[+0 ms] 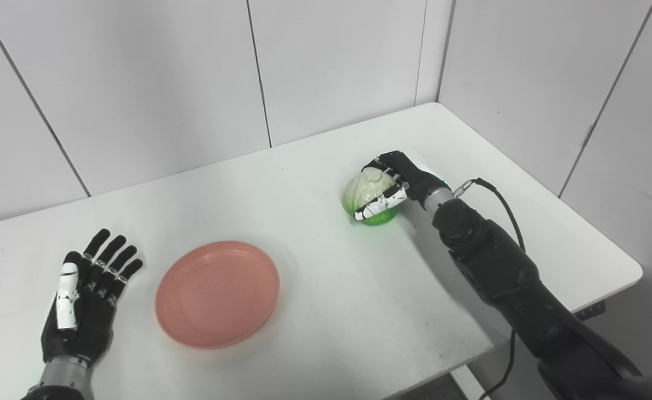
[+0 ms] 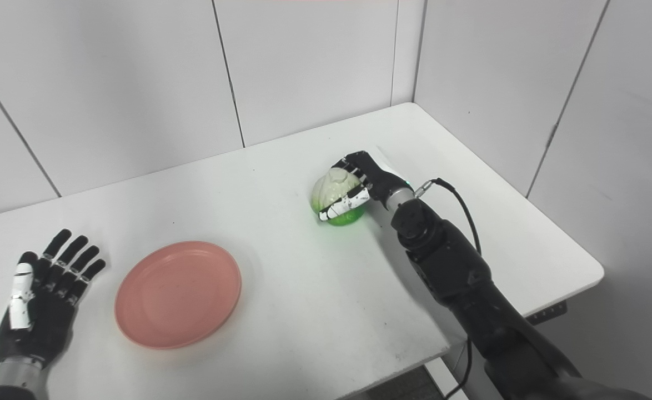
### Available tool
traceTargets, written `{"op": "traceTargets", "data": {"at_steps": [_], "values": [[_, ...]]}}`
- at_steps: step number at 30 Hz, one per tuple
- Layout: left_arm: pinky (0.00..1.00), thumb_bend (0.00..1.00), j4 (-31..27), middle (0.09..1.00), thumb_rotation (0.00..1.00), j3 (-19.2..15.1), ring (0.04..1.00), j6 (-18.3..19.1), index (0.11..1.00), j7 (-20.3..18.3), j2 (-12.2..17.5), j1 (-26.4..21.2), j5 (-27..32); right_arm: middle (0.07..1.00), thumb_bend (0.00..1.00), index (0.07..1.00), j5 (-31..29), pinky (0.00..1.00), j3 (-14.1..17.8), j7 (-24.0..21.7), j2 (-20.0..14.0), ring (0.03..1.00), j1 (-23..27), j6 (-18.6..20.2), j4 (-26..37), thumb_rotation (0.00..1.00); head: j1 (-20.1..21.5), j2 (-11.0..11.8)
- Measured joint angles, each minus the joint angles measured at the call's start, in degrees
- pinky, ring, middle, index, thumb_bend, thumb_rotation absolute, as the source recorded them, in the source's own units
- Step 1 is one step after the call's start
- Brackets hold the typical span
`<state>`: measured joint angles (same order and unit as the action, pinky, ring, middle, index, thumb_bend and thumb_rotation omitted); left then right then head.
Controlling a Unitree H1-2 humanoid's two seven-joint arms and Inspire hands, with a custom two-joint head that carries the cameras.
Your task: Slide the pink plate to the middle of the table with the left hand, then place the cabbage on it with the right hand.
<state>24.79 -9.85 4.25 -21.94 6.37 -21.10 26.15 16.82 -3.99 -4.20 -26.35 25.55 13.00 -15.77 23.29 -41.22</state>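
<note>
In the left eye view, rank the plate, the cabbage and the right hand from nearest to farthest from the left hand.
1. Plate: just right of the left hand, not touching.
2. Cabbage: far across the table, right of the plate.
3. Right hand: wrapped round the cabbage's far right side, marginally farther.

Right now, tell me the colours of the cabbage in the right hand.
The cabbage is pale cream-white on top and bright green at the base, clearest in the left eye view.

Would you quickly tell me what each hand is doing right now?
Left hand: open, fingers spread, holding nothing, resting beside the pink plate.
Right hand: shut on the cabbage.
</note>
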Motion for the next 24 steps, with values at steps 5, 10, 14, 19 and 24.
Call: {"op": "traceTargets", "data": {"at_steps": [5,10,14,19,24], "values": [[0.80,0.49,-2.40,0.834,0.81,0.58,0.819,0.32,0.826,1.69,-0.73,1.22,-0.13,0.457,0.53,0.515,1.10,0.37,0.58,-1.89,-1.11,0.431,-1.25,2.77,7.88,0.00,-0.36,-0.09],[0.79,0.48,-3.60,0.830,0.82,1.17,0.816,0.78,0.826,2.35,-1.34,1.77,-0.13,0.459,0.53,0.512,1.13,0.37,1.16,-3.99,-1.73,0.431,-0.81,4.21,14.92,0.00,-1.67,-0.26],[0.79,0.47,-4.74,0.829,0.84,1.57,0.815,0.97,0.827,3.19,-1.86,2.39,-0.13,0.459,0.53,0.513,1.37,0.36,0.93,-5.30,-1.33,0.429,-0.82,4.62,16.87,0.00,-2.82,-0.26],[0.80,0.45,-5.90,0.833,0.89,2.18,0.822,1.08,0.828,4.86,-2.99,2.72,-0.41,0.459,0.53,0.512,0.54,0.37,0.00,-6.77,0.96,0.433,-0.43,4.72,19.64,0.00,-6.68,-0.26],[0.82,0.43,-8.04,0.849,0.93,3.60,0.836,1.53,0.838,7.49,-5.39,3.44,-2.45,0.460,0.53,0.511,0.58,0.36,-2.75,-7.97,4.29,0.424,1.32,4.71,19.80,0.00,-10.20,-0.09]]}}
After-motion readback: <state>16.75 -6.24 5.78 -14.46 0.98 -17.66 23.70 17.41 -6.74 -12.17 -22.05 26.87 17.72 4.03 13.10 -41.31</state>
